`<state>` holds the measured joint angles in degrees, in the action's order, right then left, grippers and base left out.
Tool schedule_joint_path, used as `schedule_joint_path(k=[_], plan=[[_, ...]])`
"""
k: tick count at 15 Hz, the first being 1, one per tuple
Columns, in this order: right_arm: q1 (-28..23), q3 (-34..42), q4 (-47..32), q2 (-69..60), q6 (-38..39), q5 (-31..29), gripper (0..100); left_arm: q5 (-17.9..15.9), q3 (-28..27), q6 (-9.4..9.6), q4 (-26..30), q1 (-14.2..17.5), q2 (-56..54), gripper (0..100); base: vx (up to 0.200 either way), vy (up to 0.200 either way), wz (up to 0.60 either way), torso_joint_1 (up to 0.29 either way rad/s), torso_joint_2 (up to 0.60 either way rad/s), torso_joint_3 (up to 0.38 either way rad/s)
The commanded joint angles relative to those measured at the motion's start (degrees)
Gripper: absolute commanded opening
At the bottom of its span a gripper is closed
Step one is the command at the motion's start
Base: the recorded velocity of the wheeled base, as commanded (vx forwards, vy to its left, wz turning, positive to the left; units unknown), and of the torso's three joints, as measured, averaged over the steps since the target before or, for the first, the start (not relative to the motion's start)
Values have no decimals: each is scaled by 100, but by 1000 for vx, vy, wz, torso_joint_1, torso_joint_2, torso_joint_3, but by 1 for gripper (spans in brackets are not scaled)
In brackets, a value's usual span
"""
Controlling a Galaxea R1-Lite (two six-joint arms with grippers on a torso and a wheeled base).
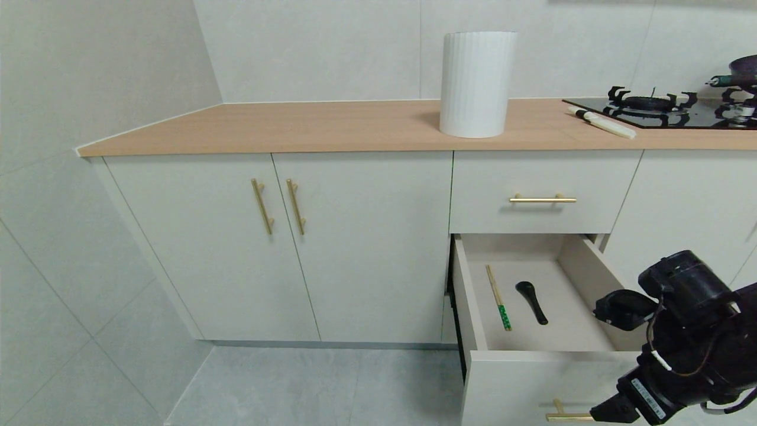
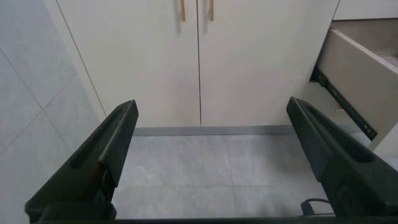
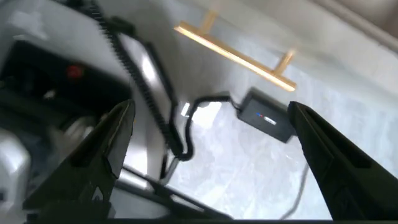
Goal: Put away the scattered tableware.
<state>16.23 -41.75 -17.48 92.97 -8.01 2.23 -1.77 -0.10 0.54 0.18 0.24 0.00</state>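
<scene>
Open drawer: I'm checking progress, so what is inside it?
Chopsticks and a black spoon lie apart on the drawer floor. The right arm hides part of its right side.

White ribbed canister [image 1: 476, 83] upright on wood countertop [image 1: 295, 127]. Black gas hob [image 1: 668, 111] at counter's right end, dark pot [image 1: 745, 64] on it. Double cabinet doors [image 1: 236, 266] shut, brass handles [image 1: 263, 206] side by side.

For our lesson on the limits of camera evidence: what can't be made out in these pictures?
1. White ribbed container: head view, its own wall hides any contents.
2. Dark pot on the hob: head view, cut by the right edge.
3. Open drawer: head view, the right arm covers its near right corner.
4. White utensil beside the hob: head view, too small to identify.
</scene>
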Motion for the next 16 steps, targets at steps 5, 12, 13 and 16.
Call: schedule_joint_path(k=[5, 12, 13, 16], plan=[[3, -290, 263, 802, 836, -619, 100, 1, 1, -1, -1, 2, 0, 100, 0, 0, 0, 0, 0, 0], [3, -773, 272, 1189, 1768, -1076, 100, 1, 1, -1, -1, 2, 0, 100, 0, 0, 0, 0, 0, 0], [3, -817, 272, 1233, 1864, -1137, 100, 1, 1, -1, -1, 2, 0, 100, 0, 0, 0, 0, 0, 0], [3, -834, 491, 1294, 1987, -1243, 100, 1, 1, -1, -1, 2, 0, 100, 0, 0, 0, 0, 0, 0]])
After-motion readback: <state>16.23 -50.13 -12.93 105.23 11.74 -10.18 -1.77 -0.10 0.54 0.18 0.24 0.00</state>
